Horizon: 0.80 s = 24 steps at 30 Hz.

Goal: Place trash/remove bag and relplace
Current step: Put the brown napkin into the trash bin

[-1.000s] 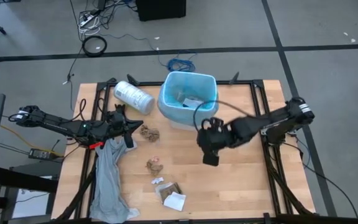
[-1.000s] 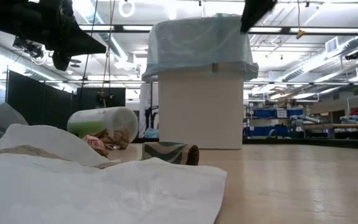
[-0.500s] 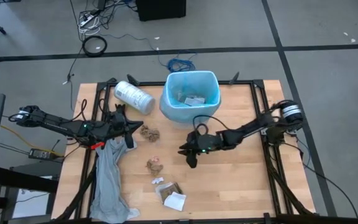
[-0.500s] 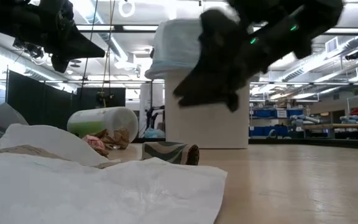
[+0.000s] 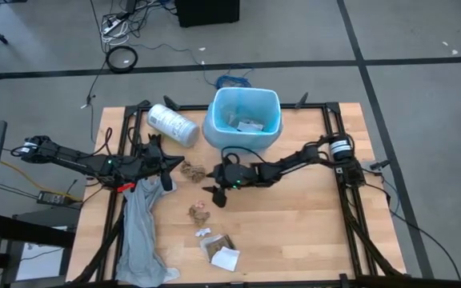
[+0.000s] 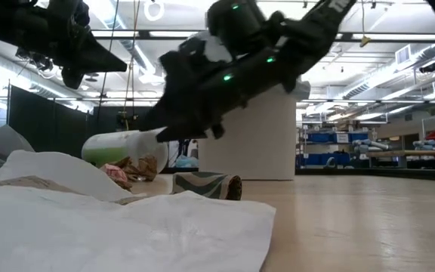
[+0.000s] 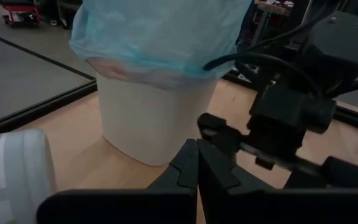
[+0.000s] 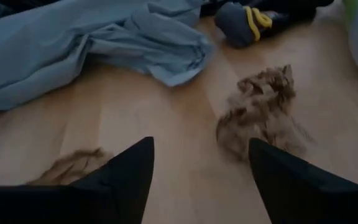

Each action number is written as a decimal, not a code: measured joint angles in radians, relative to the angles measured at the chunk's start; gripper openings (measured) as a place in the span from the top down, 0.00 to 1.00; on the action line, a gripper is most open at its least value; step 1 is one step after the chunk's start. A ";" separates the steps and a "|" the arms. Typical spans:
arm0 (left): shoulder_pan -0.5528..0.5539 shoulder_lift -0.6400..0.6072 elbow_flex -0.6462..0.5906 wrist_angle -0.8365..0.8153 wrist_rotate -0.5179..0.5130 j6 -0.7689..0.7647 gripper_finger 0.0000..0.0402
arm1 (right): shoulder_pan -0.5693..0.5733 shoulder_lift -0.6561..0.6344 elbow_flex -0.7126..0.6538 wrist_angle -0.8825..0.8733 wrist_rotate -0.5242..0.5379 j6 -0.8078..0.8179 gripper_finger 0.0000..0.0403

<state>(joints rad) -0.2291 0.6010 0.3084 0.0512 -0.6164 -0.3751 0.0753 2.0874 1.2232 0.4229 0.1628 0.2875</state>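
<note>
The white bin (image 5: 242, 120) with the light-blue bag (image 7: 157, 37) over its rim stands at the table's far middle, with some trash (image 5: 248, 126) inside. More trash lies on the wood: a brown crumple (image 5: 192, 170), a second one (image 5: 199, 212), and a packet with white paper (image 5: 221, 252). My right gripper (image 5: 212, 194) is open and low over the table between the two brown crumples (image 8: 263, 115) (image 8: 73, 163), touching neither. My left gripper (image 5: 166, 164) is shut and hangs over the table's left part with nothing between its fingers (image 7: 196, 158).
A long limp grey sheet (image 5: 140, 232) lies from under the left arm to the table's near left corner. A white printed roll (image 5: 172, 124) lies on its side left of the bin. Bare wood spreads over the table's right half.
My right gripper has sunk from beside the bin down close to the table and gone toward the table's left, to the brown crumples, tipping from pointing steeply down to a shallower slant. The trash, the bin and the grey sheet lie as before.
</note>
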 joint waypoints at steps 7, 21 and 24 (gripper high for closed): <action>0.000 0.000 0.000 0.000 0.000 -0.003 0.98 | -0.032 0.093 0.090 0.001 0.017 0.005 0.35; 0.000 0.000 0.000 -0.007 0.000 -0.003 0.98 | -0.064 0.139 0.117 -0.075 0.061 0.105 0.53; 0.000 0.000 0.000 -0.010 0.000 0.000 0.98 | -0.062 0.139 0.117 -0.144 0.068 0.142 0.71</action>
<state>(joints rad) -0.2291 0.6010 0.3084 0.0415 -0.6162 -0.3751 0.0135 2.2265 1.3399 0.2790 0.2312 0.4297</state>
